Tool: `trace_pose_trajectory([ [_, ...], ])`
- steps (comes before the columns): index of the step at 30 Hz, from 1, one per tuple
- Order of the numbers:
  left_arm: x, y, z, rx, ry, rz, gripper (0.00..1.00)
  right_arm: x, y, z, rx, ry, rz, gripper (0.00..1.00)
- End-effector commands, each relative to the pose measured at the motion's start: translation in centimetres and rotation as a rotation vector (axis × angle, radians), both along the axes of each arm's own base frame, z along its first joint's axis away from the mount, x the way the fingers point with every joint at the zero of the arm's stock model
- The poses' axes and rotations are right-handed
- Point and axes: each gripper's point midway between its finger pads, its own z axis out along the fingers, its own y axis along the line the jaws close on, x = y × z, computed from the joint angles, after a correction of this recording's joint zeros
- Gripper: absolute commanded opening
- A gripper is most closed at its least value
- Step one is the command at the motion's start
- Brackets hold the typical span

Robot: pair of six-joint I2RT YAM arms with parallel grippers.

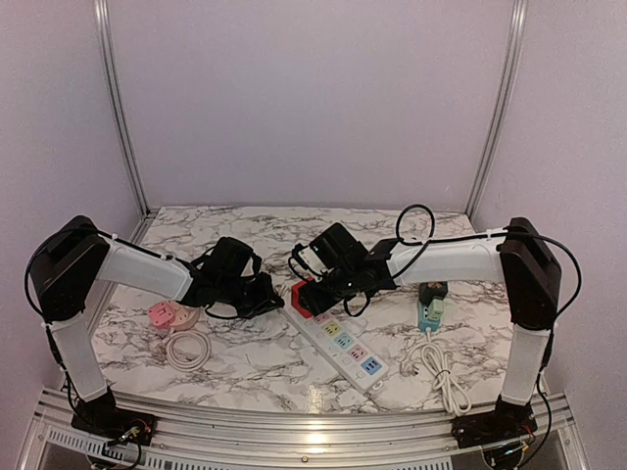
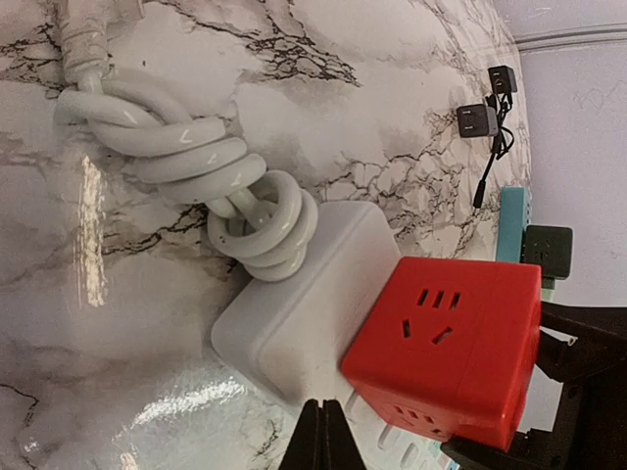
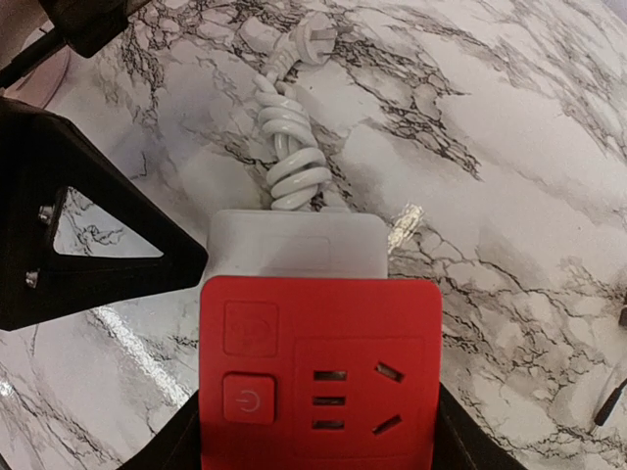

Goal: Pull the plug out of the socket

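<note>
1. Sitting plugged into the far end of the white power strip (image 1: 345, 343), the red cube plug (image 3: 318, 372) is near the middle of the marble surface (image 1: 245, 367).
2. Right jaws straddle the cube, gripping its two opposite sides.
3. Left jaws are pinched together, tips touching the strip's end beside the cube.
4. A coiled white cord (image 3: 292, 147) lies just beyond that end.

The only sign I can read is a power symbol, a circle with a short bar, on the lower square button (image 3: 248, 399) of the red cube plug (image 3: 318, 372). The square pad (image 3: 250, 328) above that button carries a faint embossed mark I cannot make out. Any print on the power strip (image 1: 345, 343) is too small to read.
</note>
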Motion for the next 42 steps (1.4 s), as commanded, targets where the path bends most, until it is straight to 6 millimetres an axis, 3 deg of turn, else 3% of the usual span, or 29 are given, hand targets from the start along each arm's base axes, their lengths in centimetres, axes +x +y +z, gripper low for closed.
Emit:
trace_pose_trajectory([
  [1, 0.2, -0.1, 1.6, -0.010, -0.037, -0.005, 0.00, -0.5, 0.6, -0.5, -0.003, 0.026, 0.010, 0.22],
  [12, 0.8, -1.1, -1.6, 0.014, 0.012, -0.007, 0.00, -0.3, 0.5, -0.2, -0.002, 0.015, 0.002, 0.22],
  [19, -0.3, 0.9, -4.0, 0.138, 0.065, 0.004, 0.00, 0.2, 0.9, 1.0, 0.018, -0.005, -0.007, 0.21],
  [26, -2.1, 2.8, -6.8, 0.248, 0.137, -0.023, 0.00, 1.3, 1.7, 3.6, 0.056, -0.061, -0.026, 0.20],
  [32, -2.5, 3.4, -7.9, 0.286, 0.156, -0.025, 0.00, 2.1, 2.1, 5.6, 0.085, -0.107, -0.037, 0.19],
  [42, -2.9, 4.0, -8.6, 0.332, 0.180, -0.021, 0.00, 2.4, 1.8, 7.2, 0.097, -0.146, -0.042, 0.19],
])
